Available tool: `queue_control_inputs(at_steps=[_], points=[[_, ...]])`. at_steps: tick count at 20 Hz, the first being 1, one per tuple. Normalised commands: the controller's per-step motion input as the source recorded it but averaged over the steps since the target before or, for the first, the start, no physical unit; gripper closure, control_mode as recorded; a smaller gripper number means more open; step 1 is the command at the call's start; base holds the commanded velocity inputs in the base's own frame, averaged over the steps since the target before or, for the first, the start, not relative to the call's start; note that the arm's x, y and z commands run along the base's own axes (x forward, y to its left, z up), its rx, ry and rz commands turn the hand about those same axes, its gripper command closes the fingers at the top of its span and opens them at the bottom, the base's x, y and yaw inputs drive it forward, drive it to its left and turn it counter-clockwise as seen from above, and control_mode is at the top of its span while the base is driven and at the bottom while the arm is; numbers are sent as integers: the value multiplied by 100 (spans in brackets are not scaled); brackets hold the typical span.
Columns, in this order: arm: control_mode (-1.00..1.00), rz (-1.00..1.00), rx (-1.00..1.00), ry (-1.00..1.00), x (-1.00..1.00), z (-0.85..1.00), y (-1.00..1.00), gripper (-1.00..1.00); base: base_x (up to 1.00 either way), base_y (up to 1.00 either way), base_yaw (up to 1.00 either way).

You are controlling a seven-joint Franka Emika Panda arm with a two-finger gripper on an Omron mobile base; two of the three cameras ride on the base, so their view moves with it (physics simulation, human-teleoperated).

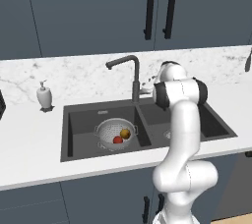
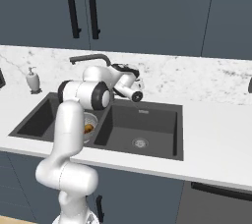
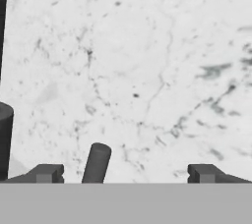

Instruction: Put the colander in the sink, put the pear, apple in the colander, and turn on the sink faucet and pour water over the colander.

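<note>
- The arm is reaching to the faucet (image 1: pixel 132 73), jaws (image 3: pixel 123 173) standing wide around its lever (image 3: pixel 97 163).
- The arm is hiding part of the colander (image 2: pixel 89 122) in the sink (image 1: pixel 81 115).

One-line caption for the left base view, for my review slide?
Colander holding apple and pear sits in the sink's left basin while the arm reaches to the faucet.

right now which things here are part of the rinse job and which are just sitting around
Part of the job:
- colander in the left basin of the sink
- apple and pear, both in the colander
- sink faucet
- gripper, open by the faucet's lever

Just lying about:
- soap dispenser on the counter
</note>
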Motion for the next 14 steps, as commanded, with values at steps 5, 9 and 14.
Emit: queue_control_inputs(at_steps=[5, 9, 14], points=[[-100, -6, 0, 1, 27, -1, 0, -100, 0, 0, 0], [-100, -7, 0, 2, 19, -6, 0, -100, 0, 0, 0], [-100, -7, 0, 7, 20, -7, 0, -100, 0, 0, 0]])
